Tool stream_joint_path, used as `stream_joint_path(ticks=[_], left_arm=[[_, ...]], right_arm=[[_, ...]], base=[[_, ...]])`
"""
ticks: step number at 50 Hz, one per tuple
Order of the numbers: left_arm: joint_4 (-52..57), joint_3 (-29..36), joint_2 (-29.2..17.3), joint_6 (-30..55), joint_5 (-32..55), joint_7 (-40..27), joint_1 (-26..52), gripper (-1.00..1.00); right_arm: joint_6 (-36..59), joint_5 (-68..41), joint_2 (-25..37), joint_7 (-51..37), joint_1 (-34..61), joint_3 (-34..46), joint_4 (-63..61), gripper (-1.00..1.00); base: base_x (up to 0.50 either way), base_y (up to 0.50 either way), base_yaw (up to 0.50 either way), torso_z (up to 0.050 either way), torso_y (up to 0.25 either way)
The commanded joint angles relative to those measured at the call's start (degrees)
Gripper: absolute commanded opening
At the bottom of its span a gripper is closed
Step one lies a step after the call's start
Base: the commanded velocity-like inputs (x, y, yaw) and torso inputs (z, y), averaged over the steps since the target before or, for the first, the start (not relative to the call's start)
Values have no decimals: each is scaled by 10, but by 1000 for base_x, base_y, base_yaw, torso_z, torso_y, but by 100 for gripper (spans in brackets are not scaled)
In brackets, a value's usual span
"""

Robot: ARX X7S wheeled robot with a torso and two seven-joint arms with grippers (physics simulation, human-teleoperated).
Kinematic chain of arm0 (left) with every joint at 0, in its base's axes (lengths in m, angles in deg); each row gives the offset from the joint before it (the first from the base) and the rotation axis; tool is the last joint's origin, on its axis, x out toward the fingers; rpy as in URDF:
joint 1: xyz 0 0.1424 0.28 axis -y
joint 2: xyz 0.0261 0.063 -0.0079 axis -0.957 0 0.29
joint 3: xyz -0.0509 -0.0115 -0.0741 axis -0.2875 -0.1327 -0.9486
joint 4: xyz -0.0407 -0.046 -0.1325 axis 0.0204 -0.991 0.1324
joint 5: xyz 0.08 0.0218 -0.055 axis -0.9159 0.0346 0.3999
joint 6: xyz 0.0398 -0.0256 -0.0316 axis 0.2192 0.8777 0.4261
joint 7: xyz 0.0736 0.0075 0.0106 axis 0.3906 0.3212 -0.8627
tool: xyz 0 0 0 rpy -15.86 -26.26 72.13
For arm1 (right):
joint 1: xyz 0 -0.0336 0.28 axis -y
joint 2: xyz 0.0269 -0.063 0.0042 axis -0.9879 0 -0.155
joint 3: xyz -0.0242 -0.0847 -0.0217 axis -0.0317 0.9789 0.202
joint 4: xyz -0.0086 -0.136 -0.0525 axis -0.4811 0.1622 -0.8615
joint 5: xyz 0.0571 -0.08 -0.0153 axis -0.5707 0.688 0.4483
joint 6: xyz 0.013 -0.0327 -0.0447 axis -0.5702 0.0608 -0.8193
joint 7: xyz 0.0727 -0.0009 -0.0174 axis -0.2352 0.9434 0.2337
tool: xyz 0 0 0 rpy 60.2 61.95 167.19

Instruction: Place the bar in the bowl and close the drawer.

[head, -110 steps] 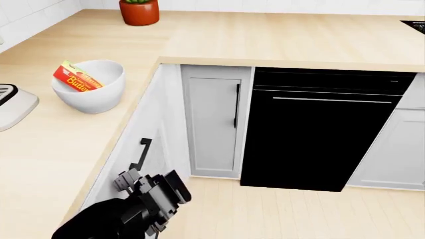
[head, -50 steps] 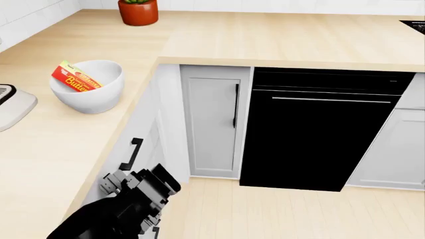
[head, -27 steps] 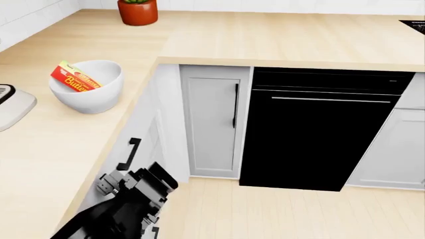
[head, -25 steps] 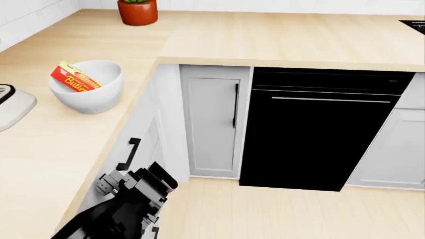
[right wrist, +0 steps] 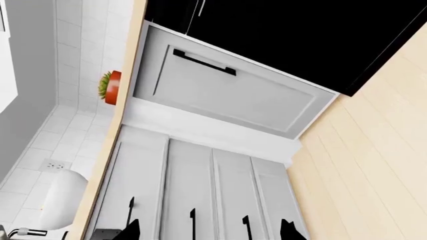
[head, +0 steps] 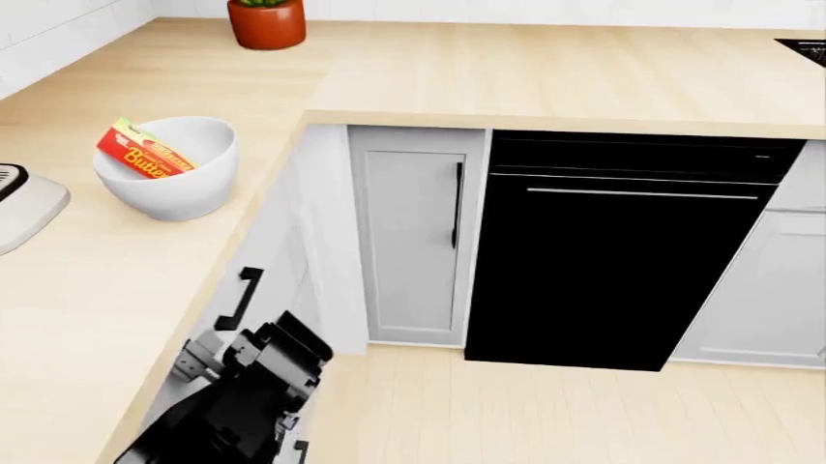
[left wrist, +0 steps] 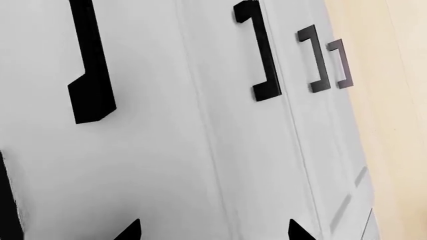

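Observation:
The red and yellow bar (head: pixel 139 153) leans inside the white bowl (head: pixel 168 174) on the left counter. The drawer front (head: pixel 281 261) with its black handle (head: pixel 239 298) sits almost flush under the counter edge. My left gripper (head: pixel 207 356) is right at that front, below the handle. In the left wrist view the gripper (left wrist: pixel 213 232) is open and empty, facing the drawer's white front (left wrist: pixel 147 160) close up, near its handle (left wrist: pixel 90 75). My right gripper (right wrist: pixel 210 231) is open and empty, looking along the cabinet fronts; it is out of the head view.
A black dishwasher (head: pixel 620 261) and a white cabinet door (head: pixel 413 242) fill the corner ahead. A terracotta plant pot (head: pixel 269 21) stands at the counter's back. A white appliance (head: pixel 26 208) sits at the left edge. Similar drawer handles (left wrist: pixel 261 55) run below the drawer.
The drawer front and its handle have moved left, in under the counter edge. My left gripper has moved left with it. The bowl and bar are unchanged.

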Motion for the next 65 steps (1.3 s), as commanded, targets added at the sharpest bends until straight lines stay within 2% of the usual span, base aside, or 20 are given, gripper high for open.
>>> stream_joint_path(ticks=[1, 48, 53, 65], left_arm=[[-31, 21, -1, 29, -78, -37, -3, 100], [-31, -7, -21, 52, -87, -68, -1, 100], [-31, -12, -23, 60, -87, -82, -2, 100], [-31, -37, -27, 80, -88, -163, 3, 100]], right_arm=[[-4, 1, 0, 1, -5, -3, -4, 100], [-16, 10, 3, -3, -15, -12, -18, 100], [-16, 10, 3, -3, -16, -13, -18, 100], [-15, 12, 4, -6, -15, -15, -19, 100]], base=[[0, 0, 0, 0, 0], [0, 0, 0, 0, 1], [0, 0, 0, 0, 2], [0, 0, 0, 2, 1]])
